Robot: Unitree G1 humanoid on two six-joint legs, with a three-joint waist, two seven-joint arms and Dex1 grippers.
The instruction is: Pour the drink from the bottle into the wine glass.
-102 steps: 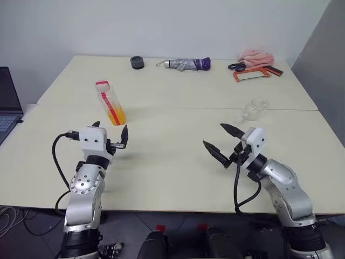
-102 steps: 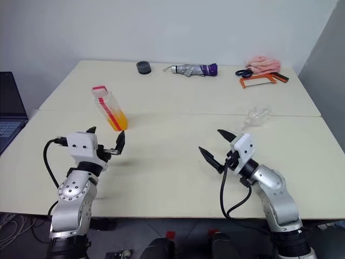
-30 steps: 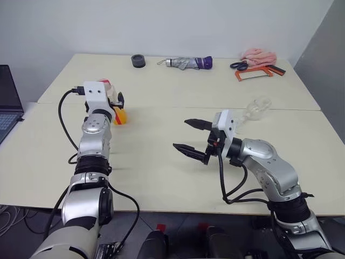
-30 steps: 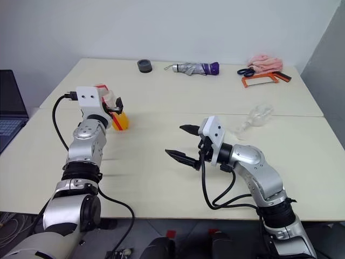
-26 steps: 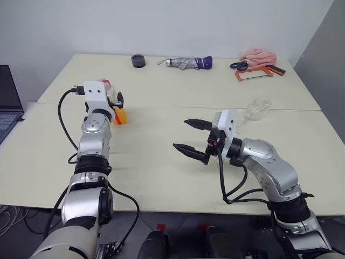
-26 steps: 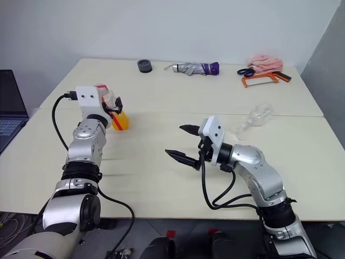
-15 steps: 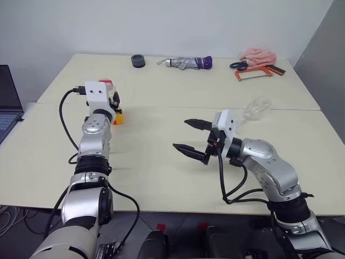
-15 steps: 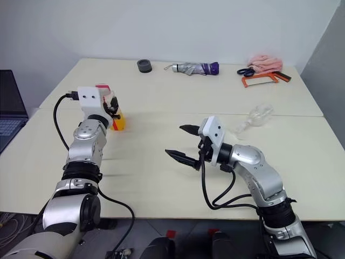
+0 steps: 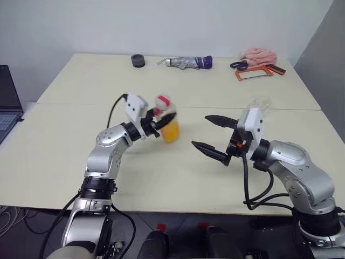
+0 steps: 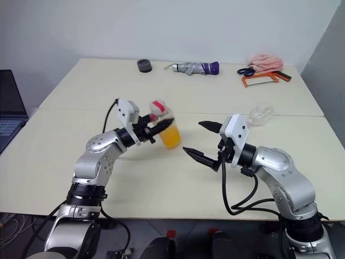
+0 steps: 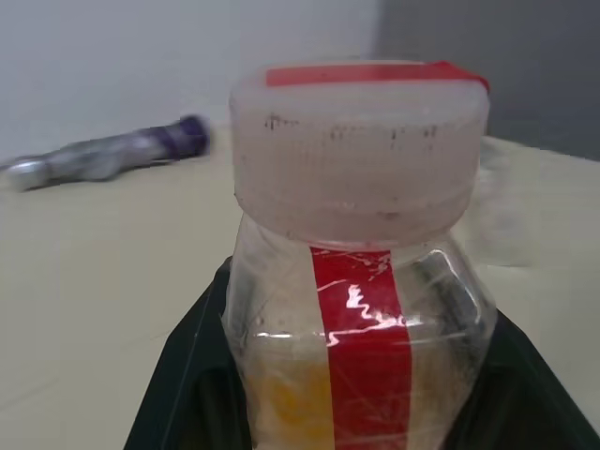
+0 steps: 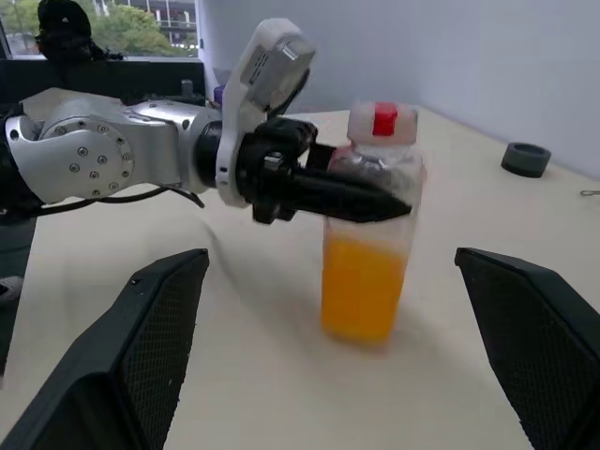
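the left gripper (image 10: 156,127) clamps the small clear plastic bottle (image 10: 166,128) of orange drink (image 10: 170,135), upright, capped, mid-table. at its 3 o'clock the right gripper (image 10: 204,140) gapes, presumably for uncapping.

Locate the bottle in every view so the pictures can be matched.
Left eye view: bottle centre-left, in the left gripper.
Right eye view: bottle left of centre.
Left wrist view: bottle close up, centre.
Right wrist view: bottle centre.
Shared landmark: its red label strip.
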